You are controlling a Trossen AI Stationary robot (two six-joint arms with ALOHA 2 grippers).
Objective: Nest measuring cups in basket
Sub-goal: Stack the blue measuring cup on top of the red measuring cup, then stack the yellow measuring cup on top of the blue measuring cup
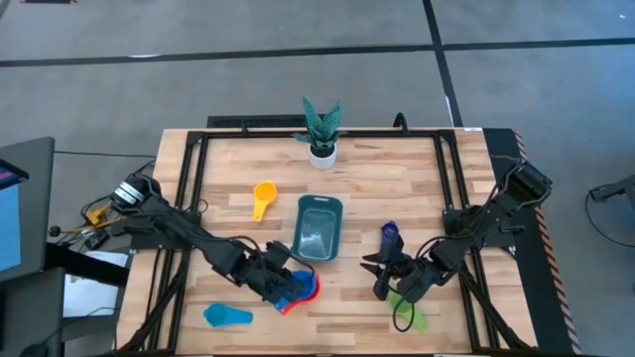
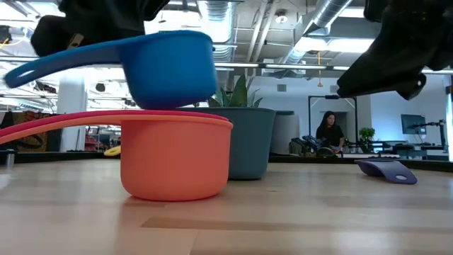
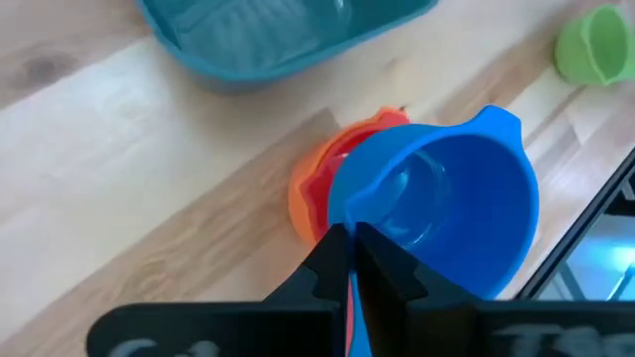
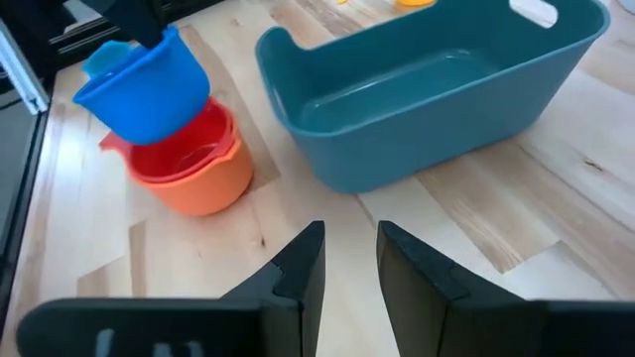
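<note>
My left gripper (image 1: 285, 283) (image 3: 352, 248) is shut on the blue cup (image 3: 446, 208) (image 2: 170, 67), which hovers over the red cup (image 4: 184, 154) nested in the orange cup (image 2: 177, 159) on the table. The teal basket (image 1: 318, 228) (image 4: 437, 94) stands mid-table. My right gripper (image 1: 377, 270) (image 4: 349, 258) is open, right of the basket and touching nothing. The dark blue cup (image 1: 389, 233) lies beside it, with the green cup (image 1: 407, 309) below it. The yellow cup (image 1: 263, 196) lies left of the basket. The light blue cup (image 1: 226, 315) lies near the table's near edge. My left gripper pinches the blue cup's handle (image 3: 349, 288) between its two fingers, close to the bowl, coming steeply down from the table's left and along the handle. The cup is tilted, its bowl (image 2: 173, 71) just above the red cup's rim (image 2: 106, 117); whether they touch I cannot tell.
A small white pot with a green plant (image 1: 321, 134) stands at the far edge. Black rails (image 1: 189, 188) run along the table's left and right sides. Bare wood lies between the basket and the far edge. A person (image 2: 329, 131) sits far back in the room.
</note>
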